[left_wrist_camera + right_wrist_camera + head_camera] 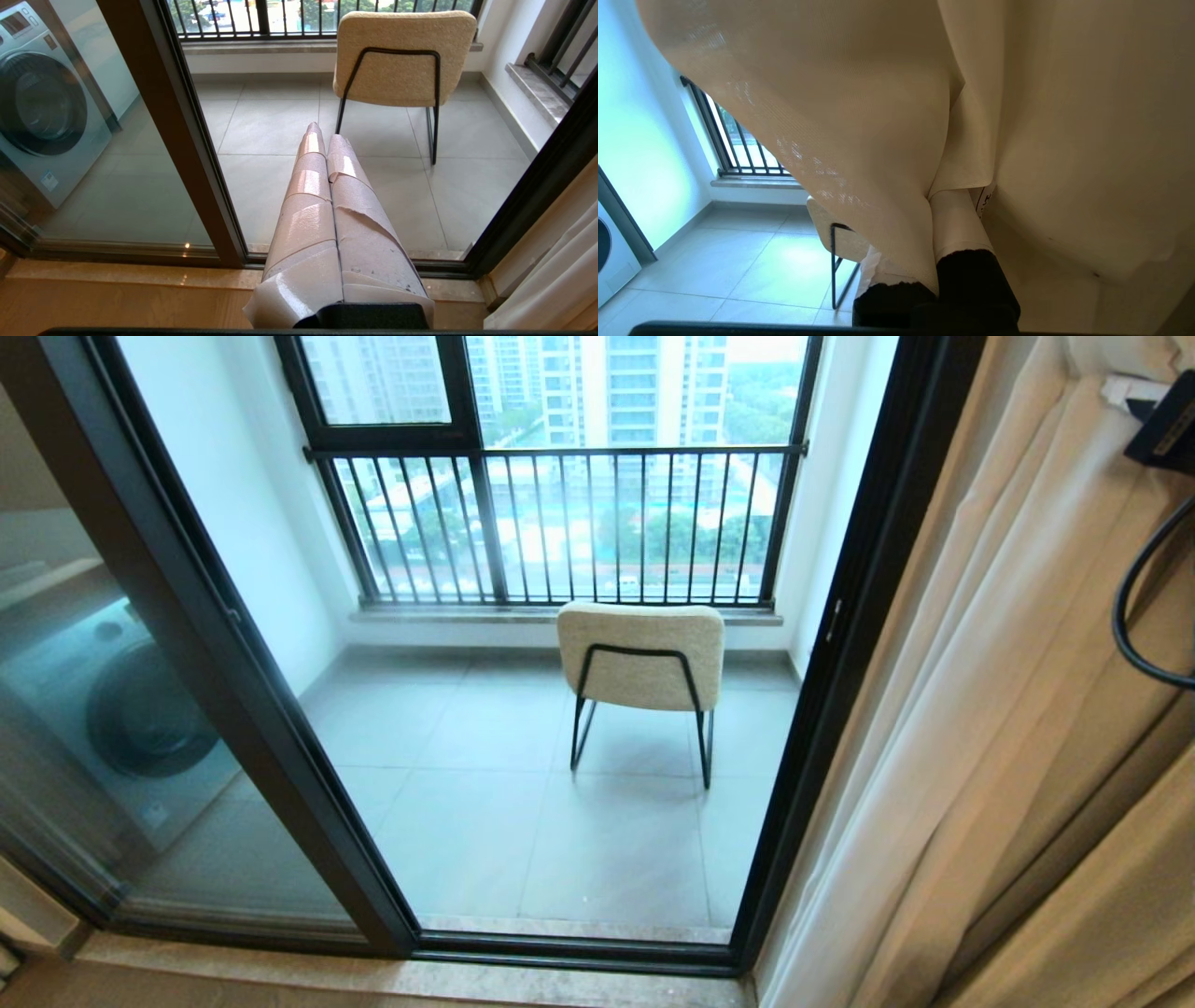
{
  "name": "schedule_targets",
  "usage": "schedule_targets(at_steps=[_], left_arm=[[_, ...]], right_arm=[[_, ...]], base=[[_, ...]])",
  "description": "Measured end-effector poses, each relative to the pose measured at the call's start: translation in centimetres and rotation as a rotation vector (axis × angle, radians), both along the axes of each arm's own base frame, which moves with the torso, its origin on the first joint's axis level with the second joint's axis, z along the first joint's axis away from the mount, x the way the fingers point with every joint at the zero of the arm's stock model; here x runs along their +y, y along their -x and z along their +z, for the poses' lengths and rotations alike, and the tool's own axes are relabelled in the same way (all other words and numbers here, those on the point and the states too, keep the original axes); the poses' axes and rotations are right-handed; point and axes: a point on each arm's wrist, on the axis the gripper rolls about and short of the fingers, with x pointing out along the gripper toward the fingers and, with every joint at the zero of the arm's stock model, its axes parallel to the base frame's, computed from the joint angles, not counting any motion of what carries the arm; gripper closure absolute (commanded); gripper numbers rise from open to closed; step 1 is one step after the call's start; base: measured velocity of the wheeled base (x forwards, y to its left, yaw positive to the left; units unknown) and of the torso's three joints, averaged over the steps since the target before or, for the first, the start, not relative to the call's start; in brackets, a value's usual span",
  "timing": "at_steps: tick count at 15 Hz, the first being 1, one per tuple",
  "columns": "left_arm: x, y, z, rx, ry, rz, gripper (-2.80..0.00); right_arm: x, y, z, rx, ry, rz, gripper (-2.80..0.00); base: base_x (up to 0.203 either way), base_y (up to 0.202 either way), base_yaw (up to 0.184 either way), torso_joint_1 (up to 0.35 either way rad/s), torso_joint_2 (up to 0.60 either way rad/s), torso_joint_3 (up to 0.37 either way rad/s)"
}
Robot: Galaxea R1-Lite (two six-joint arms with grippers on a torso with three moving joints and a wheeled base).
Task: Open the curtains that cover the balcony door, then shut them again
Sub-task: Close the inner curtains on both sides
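The curtains [980,709] hang bunched at the right of the doorway, cream-white in long folds. The balcony door [233,644] has a dark frame, with a glass panel on the left and the open doorway in the middle. In the right wrist view my right gripper [931,205] is shut on a fold of the curtains [859,93], fabric pinched between its taped fingers. A black part of the right arm [1162,429] pokes out of the fabric at top right. My left gripper [325,133] is shut and empty, held level and pointing out at the balcony.
A cream chair [640,653] with black legs stands on the tiled balcony, facing a black-barred railing window [560,523]. A washing machine [140,709] sits behind the left glass panel. A stone threshold [140,275] runs along the door's foot.
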Motion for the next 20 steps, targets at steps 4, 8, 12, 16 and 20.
schedule_targets(at_steps=[4, 8, 12, 16, 20], left_arm=[[0.0, 0.0, 0.0, 0.000, 0.000, 0.000, 0.00], [0.0, 0.0, 0.0, 0.000, 0.000, 0.000, 0.00], [0.0, 0.0, 0.0, 0.000, 0.000, 0.000, 0.00], [0.0, 0.0, 0.0, 0.000, 0.000, 0.000, 0.00], [0.0, 0.0, 0.0, 0.000, 0.000, 0.000, 0.00]], right_arm=[[0.0, 0.7, -0.1, -0.003, 0.003, -0.001, 0.00], [0.1, 1.6, -0.4, 0.003, 0.006, -0.002, 0.00], [0.1, 2.1, -0.5, 0.000, 0.006, -0.003, 0.00], [0.0, 2.1, -0.5, 0.002, 0.007, -0.007, 0.00], [0.0, 2.0, -0.4, -0.003, 0.009, -0.010, 0.00]], base=[[0.000, 0.000, 0.000, 0.000, 0.00, 0.000], [0.000, 0.000, 0.000, 0.000, 0.00, 0.000], [0.000, 0.000, 0.000, 0.000, 0.00, 0.000], [0.000, 0.000, 0.000, 0.000, 0.00, 0.000], [0.000, 0.000, 0.000, 0.000, 0.00, 0.000]])
